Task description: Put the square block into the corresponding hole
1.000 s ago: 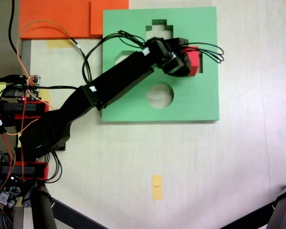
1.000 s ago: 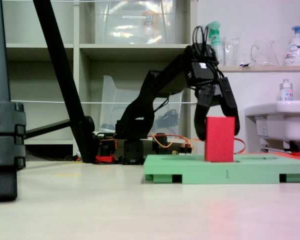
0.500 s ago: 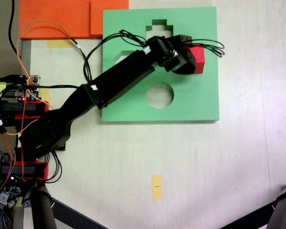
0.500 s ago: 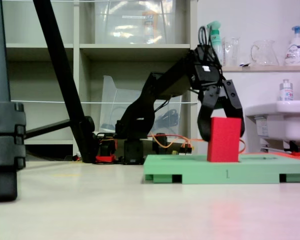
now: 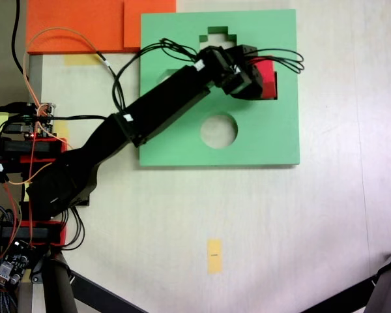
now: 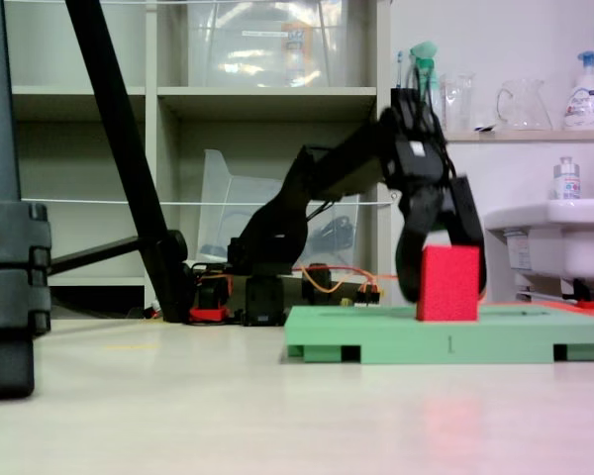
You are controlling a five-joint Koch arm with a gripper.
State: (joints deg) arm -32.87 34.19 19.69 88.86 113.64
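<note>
The square block (image 5: 268, 73) (image 6: 448, 283) is a bright red foam cube standing upright on the green foam board (image 5: 260, 140) (image 6: 376, 341), right of the board's middle. In the side-on fixed view its bottom edge sits a little below the board's top face. Of the corresponding hole (image 5: 275, 89), just a dark sliver shows at the cube's right edge. My black gripper (image 5: 259, 79) (image 6: 444, 291) reaches in from the left. Its two fingers (image 6: 410, 269) stand on either side of the cube, shut on it.
The board also has a cross-shaped cutout (image 5: 216, 40) at the top and a round one (image 5: 219, 130) below the arm. Orange foam sheets (image 5: 85, 26) lie at the top left. Electronics and cables (image 5: 26, 130) crowd the left edge. A yellow tape mark (image 5: 214, 254) lies on the table below the board.
The gripper has carried the red cube a little toward the board's top edge and lowered it. In the side-on view the cube has shifted right and its top is lower than before.
</note>
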